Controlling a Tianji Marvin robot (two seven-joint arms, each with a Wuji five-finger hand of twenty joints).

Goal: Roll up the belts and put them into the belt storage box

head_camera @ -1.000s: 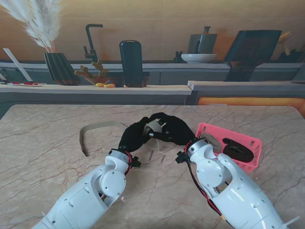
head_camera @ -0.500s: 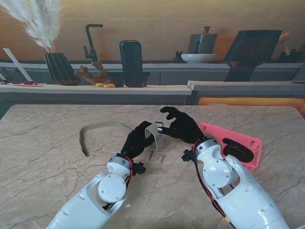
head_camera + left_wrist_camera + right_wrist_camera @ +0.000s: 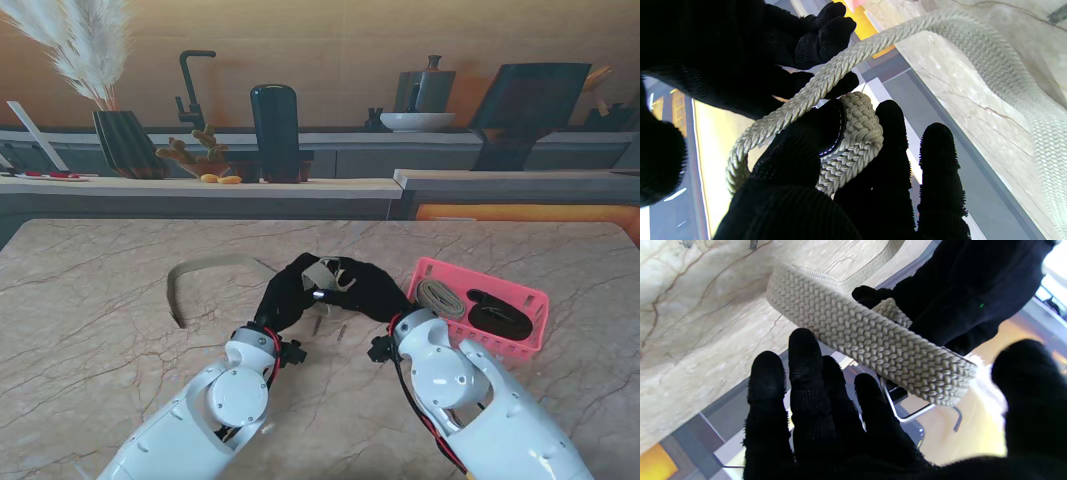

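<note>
Marble-patterned, the table (image 3: 90, 300) spreads wide under both arms, with a kitchen counter behind it. At the right robot hand's outer side sits the pink belt storage box (image 3: 530, 297), touching the table, already holding a rolled tan belt (image 3: 436, 297) and a black rolled belt (image 3: 497, 312).

Between the two hands hangs the woven beige belt (image 3: 322, 270); its loose tail (image 3: 200, 268) curves away across the table beyond the left robot hand. The left robot hand (image 3: 283, 296) is closed on the belt's started coil (image 3: 853, 140), thumb and fingers pinching it. The right robot hand (image 3: 368, 284) cups the strap with fingers (image 3: 806, 373) spread, not clearly gripping.

Likely risks: the coil springs loose if the left pinch eases, or the dragging tail twists and the roll turns out uneven, too wide for the box.
</note>
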